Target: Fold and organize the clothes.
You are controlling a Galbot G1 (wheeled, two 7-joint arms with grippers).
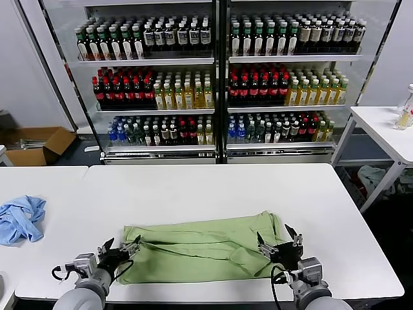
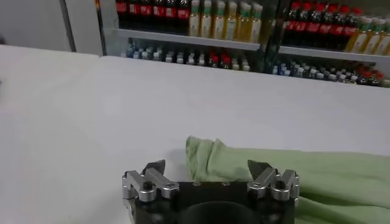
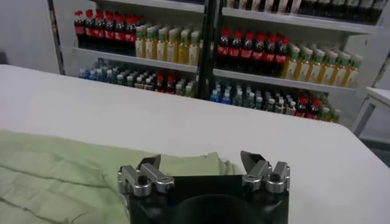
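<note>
White table (image 1: 193,187) by drink shelves: shirt (image 1: 200,248) lies part-folded. I've got left gripper (image 1: 120,248) and right gripper (image 1: 279,244) open, empty, at its ends; next I'd pinch the near corners and fold across

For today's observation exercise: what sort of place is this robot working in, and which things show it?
Probably a shop-like test room: glass-fronted drinks coolers stocked with bottles, plain white tables, and a cardboard box on the floor.
</note>
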